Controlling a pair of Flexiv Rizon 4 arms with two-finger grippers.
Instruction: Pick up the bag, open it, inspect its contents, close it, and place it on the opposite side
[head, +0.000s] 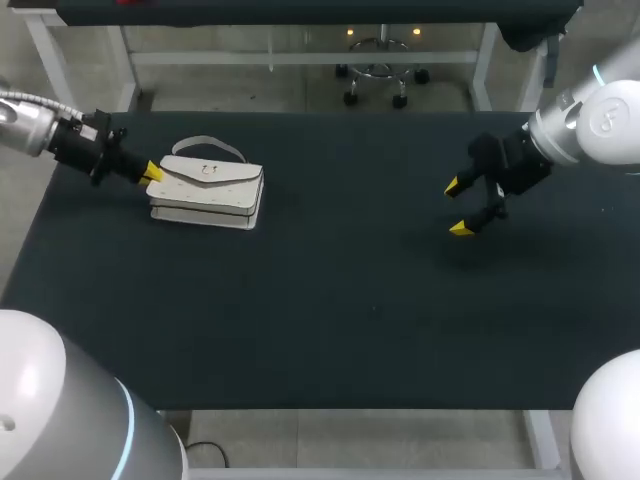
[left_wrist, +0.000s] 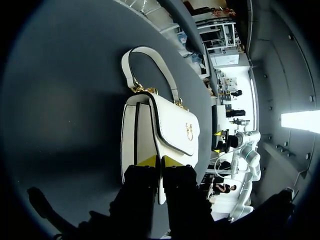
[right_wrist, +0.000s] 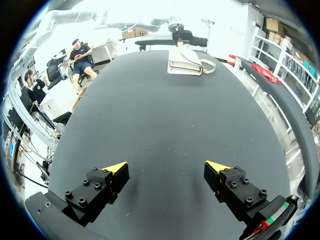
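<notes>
Left end effector (head: 152, 172) sits at the upper left of the head view, its yellow tips drawn close together and pinching the near end of the white bag (head: 207, 190). In the left wrist view the edge of the flap (left_wrist: 175, 125) runs down between the two fingers. The bag lies flat on the dark counter (head: 330, 320), with its flap down over the front, its gold clasp showing, and its handle (head: 205, 143) arched toward the counter's far edge.

By my reading the task is just past its start. A hold is taken, but the bag does not look lifted. Opening, inspecting, closing and carrying it to the other side all remain.

The right end effector (head: 458, 207) hangs above the counter at the right of the head view. Its fingers are spread wide with nothing between them, well apart from the bag.

For room, the bag rests near the counter's far edge and not far from its left edge, so a lift should go upward and inward rather than outward. The long stretch of counter between the bag and the right end effector gives a broad path across. The lower half of the head view also shows mostly counter surface, with the arms' white bases crowding its two lower corners.
</notes>
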